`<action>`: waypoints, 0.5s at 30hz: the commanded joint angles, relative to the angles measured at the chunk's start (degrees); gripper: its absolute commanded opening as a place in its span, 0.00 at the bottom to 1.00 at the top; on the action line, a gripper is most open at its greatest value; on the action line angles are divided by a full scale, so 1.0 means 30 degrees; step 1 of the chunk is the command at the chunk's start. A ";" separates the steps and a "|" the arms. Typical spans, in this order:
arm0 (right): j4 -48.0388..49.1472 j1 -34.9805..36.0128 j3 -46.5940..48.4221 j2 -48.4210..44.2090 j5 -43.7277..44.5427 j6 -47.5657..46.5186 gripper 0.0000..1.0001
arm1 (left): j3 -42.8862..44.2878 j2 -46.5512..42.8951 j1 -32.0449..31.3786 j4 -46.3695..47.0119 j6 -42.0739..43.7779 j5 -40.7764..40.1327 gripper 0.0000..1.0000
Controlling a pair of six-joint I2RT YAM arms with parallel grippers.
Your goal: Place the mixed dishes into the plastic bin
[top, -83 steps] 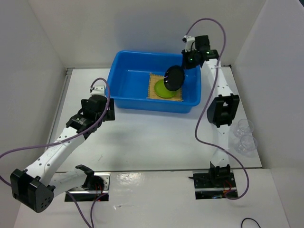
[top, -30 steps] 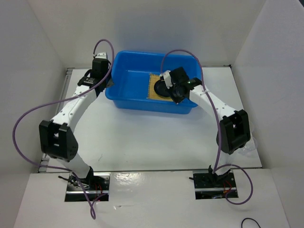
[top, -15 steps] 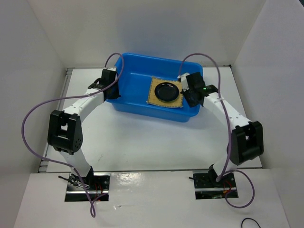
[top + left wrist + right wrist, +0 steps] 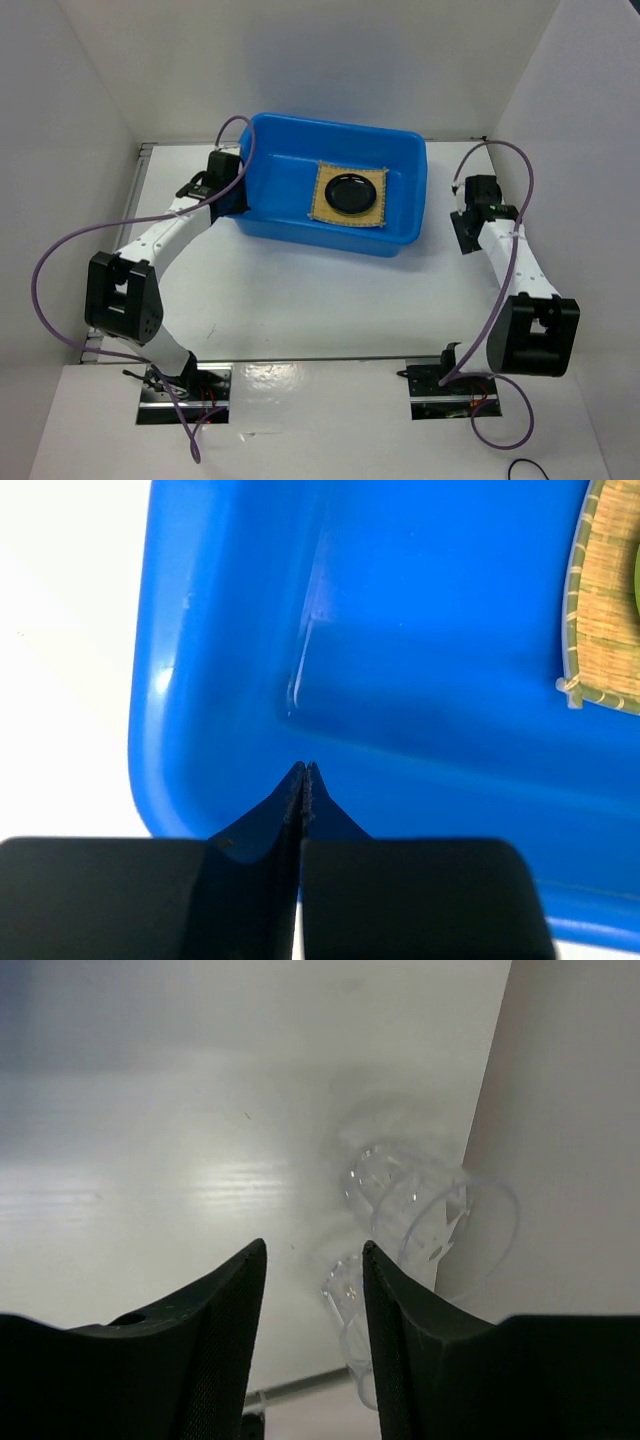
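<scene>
The blue plastic bin [image 4: 280,190] stands at the back of the table. Inside it the tan woven mat [image 4: 375,212] lies flat, and the black dish [image 4: 350,191] rests on a green plate on the mat's middle. My left gripper [image 4: 232,195] is shut and empty, its tips [image 4: 303,770] over the bin's left inner wall [image 4: 400,630]; the mat's edge [image 4: 605,630] shows at the right. My right gripper [image 4: 464,236] is outside the bin, over the table to its right. Its jaws [image 4: 313,1250] stand open with nothing between them, facing two clear cups [image 4: 430,1205] [image 4: 348,1305] that lie apart from them.
White walls close in the table on the left, back and right. The clear cups sit against the right wall [image 4: 570,1130]. The right arm's elbow [image 4: 538,330] hangs over the table's right front.
The right gripper let go of the black dish on the green plate, opened, and swung right out of the bin toward the cups. The bin shifted a little; the left gripper closed at its left rim.
</scene>
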 commanded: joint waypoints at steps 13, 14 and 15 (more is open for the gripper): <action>0.0823 -0.4995 -0.1007 0.2273 0.0165 -0.2845 0.49 | -0.1514 -0.1605 -0.0066 -0.1031 0.0252 -0.0771 0.00; 0.1200 -0.4998 -0.1009 0.2480 0.0165 -0.3077 0.49 | -0.1515 -0.1605 -0.0066 -0.1031 0.0252 -0.0771 0.00; 0.1407 -0.5230 -0.1241 0.2656 0.0426 -0.3282 0.49 | -0.1515 -0.1605 -0.0066 -0.1031 0.0252 -0.0771 0.00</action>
